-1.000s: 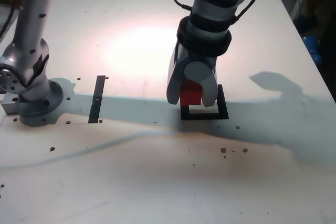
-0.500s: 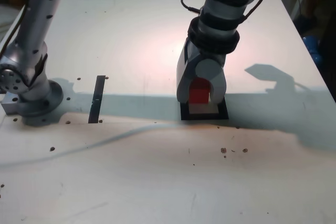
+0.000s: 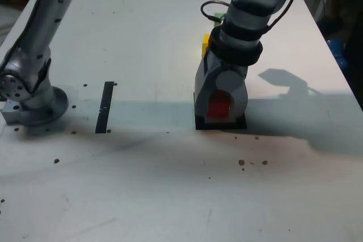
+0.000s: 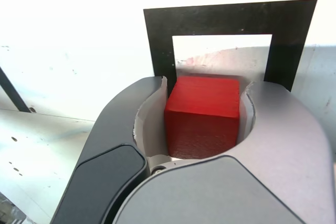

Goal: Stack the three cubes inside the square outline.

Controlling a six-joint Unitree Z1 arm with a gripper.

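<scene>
Arm lowered since a second ago, gripper point(image 3: 220, 107) now down at square outline point(image 4: 160, 45), jaws clamped on red cube point(image 4: 203, 108). Step: placing first cube; next likely release, then fetch yellow cube point(image 3: 205, 43) behind arm, green one just beyond. Red cube sits squarish to outline, no long axis.

Gripper point(image 4: 206, 90) clamps red cube point(image 4: 203, 115) over square outline point(image 4: 231, 18); table point(image 4: 68, 51) white.

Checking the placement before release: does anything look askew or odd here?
Nothing stands out. The gripper holds the red cube squarely over the square outline; yellow cube waits behind the arm.
</scene>
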